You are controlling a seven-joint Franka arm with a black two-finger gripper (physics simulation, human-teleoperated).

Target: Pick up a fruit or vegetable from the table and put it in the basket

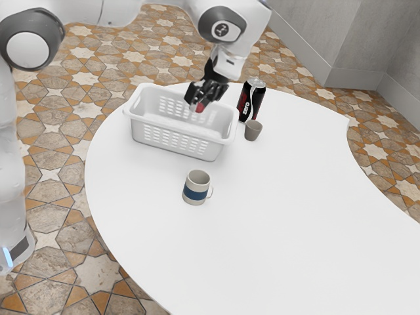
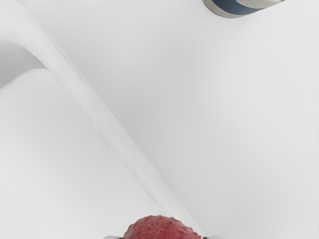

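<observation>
In the exterior view my gripper (image 1: 197, 105) is over the white basket (image 1: 184, 126), toward its far side and the exterior view's right end. It is shut on a red fruit (image 1: 200, 107), which hangs at about rim height or above; the exact height I cannot tell. From the wrist view, the bumpy red fruit (image 2: 162, 229) sits between the two fingertips of my gripper (image 2: 162, 236), touched on both sides. The basket's rim (image 2: 107, 124) passes diagonally beneath and runs behind the fruit.
A mug with a blue band (image 1: 197, 188) stands on the white table (image 1: 275, 216), in front of the basket. Beyond the basket's end at the exterior view's right are a black can (image 1: 252, 100) and a small brown cup (image 1: 252, 130).
</observation>
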